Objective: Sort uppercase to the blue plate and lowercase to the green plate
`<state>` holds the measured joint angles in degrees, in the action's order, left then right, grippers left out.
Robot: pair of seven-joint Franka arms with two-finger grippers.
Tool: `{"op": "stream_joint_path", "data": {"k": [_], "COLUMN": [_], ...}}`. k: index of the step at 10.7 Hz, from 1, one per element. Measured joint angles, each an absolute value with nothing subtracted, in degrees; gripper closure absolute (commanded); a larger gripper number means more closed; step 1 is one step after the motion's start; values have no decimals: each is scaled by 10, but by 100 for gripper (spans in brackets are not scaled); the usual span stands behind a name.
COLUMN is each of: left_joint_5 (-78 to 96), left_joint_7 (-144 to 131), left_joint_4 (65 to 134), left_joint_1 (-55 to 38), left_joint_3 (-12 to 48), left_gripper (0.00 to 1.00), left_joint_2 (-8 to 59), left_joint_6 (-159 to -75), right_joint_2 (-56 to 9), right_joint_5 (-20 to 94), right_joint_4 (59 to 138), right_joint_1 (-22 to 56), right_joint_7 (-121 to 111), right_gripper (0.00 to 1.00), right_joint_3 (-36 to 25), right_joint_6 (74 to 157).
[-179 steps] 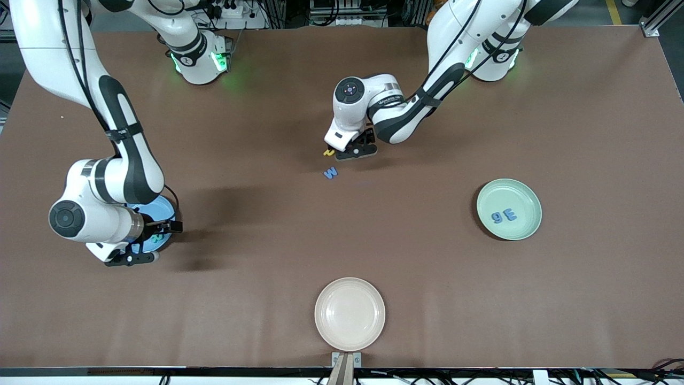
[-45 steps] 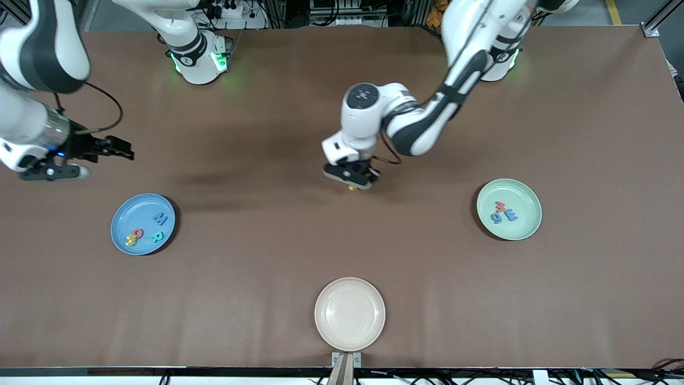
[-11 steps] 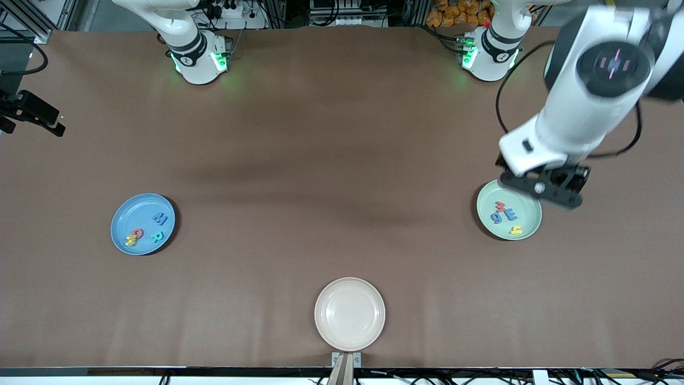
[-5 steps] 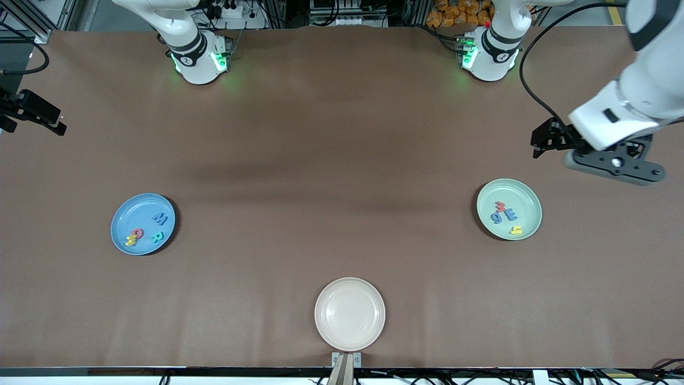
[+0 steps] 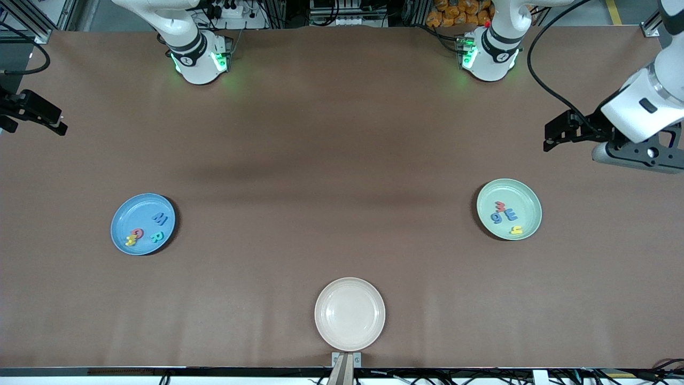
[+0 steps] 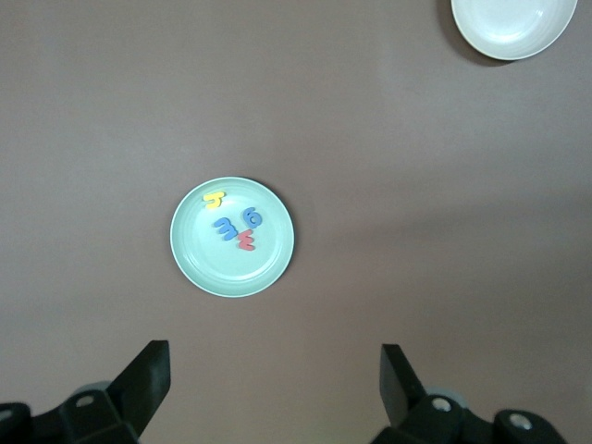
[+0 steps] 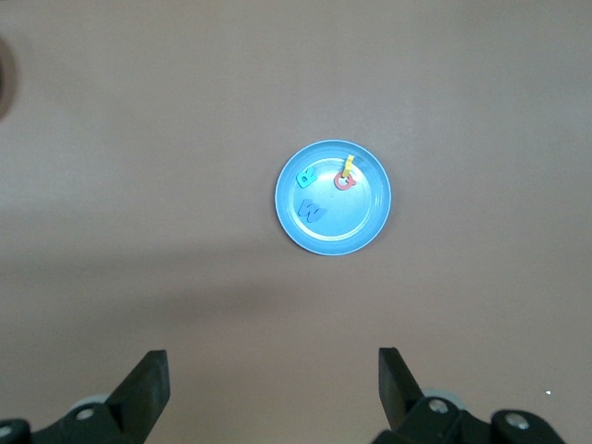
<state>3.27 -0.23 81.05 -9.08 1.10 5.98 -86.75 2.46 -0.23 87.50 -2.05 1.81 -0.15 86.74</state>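
Note:
The blue plate [image 5: 124, 214] [image 7: 368, 220] holds the uppercase letters: blue W [image 5: 160, 218], red Q [image 5: 138, 232], yellow H [image 5: 130, 240] and teal R [image 5: 157, 237]. In the green plate [image 5: 526, 198] [image 6: 199, 264] lie the lowercase letters: blue g [image 5: 497, 217], red w [image 5: 500, 205], a yellow hooked letter [image 5: 516, 230] and one more blue letter [image 5: 510, 215]. My left gripper [image 6: 275, 388] hangs open and empty high over bare table near the green plate. My right gripper [image 7: 273, 388] is open and empty too, high over the table near the blue plate.
A cream-white plate [image 5: 349, 313] stands empty at the table's edge nearest the front camera, midway between the other two plates. The right arm's wrist [image 5: 33, 111] juts in at the table's end. Brown table surface lies between the plates.
The left arm has risen from over the green plate and swung out toward its end of the table. The yellow hooked letter lies in the green plate. The right arm has risen too.

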Motion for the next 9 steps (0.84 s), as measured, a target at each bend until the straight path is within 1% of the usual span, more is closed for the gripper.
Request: {"op": "stream_joint_path", "data": {"k": [3, 9], "left_joint_5": [33, 32], "left_joint_7": [-4, -7], "left_joint_4": [811, 811], "left_joint_1": [-91, -88], "left_joint_3": [10, 15], "left_gripper": [0, 0], "left_joint_2": [54, 35], "left_joint_6": [-847, -845], "right_joint_2": [25, 25], "right_joint_5": [-2, -2], "right_joint_4": [875, 875], "right_joint_1": [-17, -18], "right_joint_7": [18, 16], "right_gripper": [0, 0], "right_joint_3": [-1, -2], "right_joint_6": [869, 870]}}
